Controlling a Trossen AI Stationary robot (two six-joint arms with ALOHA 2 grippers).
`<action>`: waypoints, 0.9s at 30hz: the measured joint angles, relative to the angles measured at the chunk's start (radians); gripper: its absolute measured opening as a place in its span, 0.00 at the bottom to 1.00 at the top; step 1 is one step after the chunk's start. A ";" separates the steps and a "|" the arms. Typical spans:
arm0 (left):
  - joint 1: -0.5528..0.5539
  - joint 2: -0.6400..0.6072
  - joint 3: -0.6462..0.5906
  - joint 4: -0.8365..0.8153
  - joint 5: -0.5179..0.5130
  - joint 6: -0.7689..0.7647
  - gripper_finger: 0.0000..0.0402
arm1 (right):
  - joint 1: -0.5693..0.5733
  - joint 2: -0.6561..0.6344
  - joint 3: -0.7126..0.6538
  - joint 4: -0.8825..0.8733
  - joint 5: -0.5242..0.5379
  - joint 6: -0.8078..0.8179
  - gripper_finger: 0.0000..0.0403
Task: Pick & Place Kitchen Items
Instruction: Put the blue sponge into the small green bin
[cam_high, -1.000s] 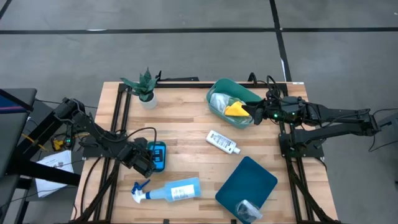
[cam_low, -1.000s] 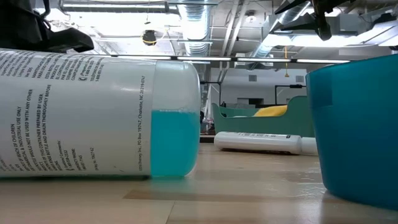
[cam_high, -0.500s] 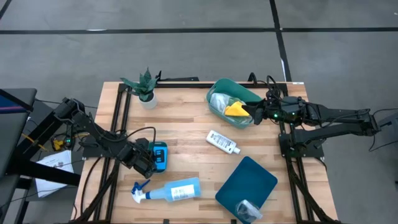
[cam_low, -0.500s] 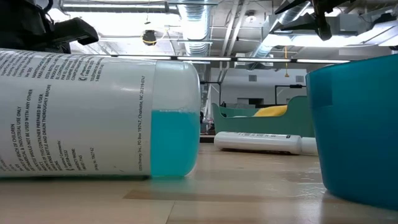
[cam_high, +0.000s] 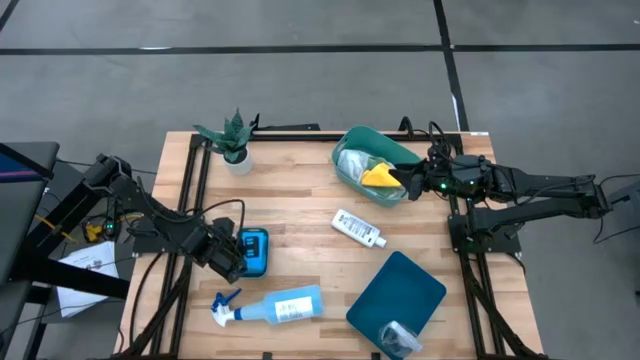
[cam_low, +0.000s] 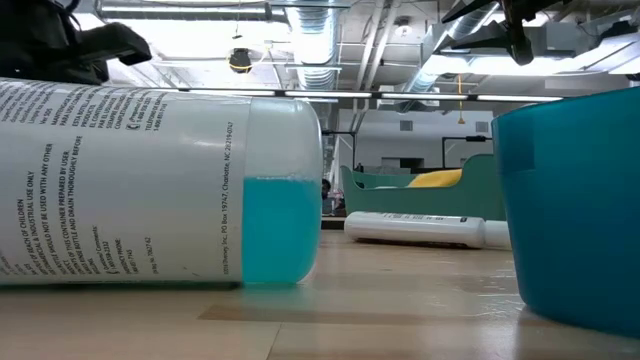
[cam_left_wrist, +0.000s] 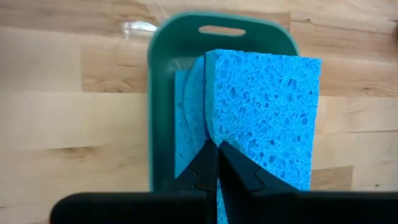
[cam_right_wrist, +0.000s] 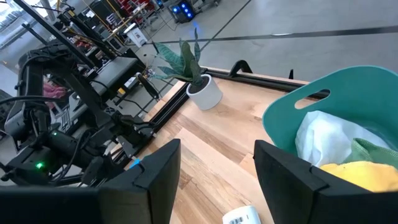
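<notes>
**A:** ok so what's closest to the front edge of the desk (cam_high: 300, 250)?

**B:** the spray bottle (cam_high: 283, 306), lying on its side, blue liquid pooled in it, trigger end pointing toward the left arm's side. Next to it on the right there's a dark teal bin standing on the wood, with the crinkled silver cup (cam_high: 398, 337) at its near corner.

**A:** and the left tool?

**B:** left tool (cam_high: 236, 258) is just behind the spray bottle. Its fingers (cam_left_wrist: 239, 174) are pressed together, pinching the edge of a blue sponge (cam_left_wrist: 264, 109). The sponge sits in a small teal tray (cam_left_wrist: 163, 112), with what looks like a second sponge under it.

**A:** middle of the desk?

**B:** small white bottle (cam_high: 358, 228) lying down, well apart from everything else.

**A:** far side?

**B:** teal tub (cam_high: 375, 165) with the white cloth (cam_right_wrist: 333, 140), green cloth (cam_right_wrist: 373, 152) and yellow cloth (cam_high: 380, 177) piled inside. Right tool (cam_high: 412, 180) hovers at the tub's rim, fingers (cam_right_wrist: 152, 171) spread, gripping nothing. Potted plant (cam_high: 231, 138) is at the far left corner.
</notes>
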 joint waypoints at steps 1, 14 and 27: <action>0.000 -0.001 0.000 -0.006 0.000 0.000 0.00 | 0.000 0.000 0.000 0.000 0.000 0.000 0.49; 0.000 0.051 0.000 0.009 0.020 -0.002 0.00 | 0.000 0.000 0.000 -0.001 0.000 0.000 0.49; 0.001 0.051 0.000 0.011 0.016 -0.002 0.00 | 0.000 0.000 0.000 0.000 0.000 -0.001 0.49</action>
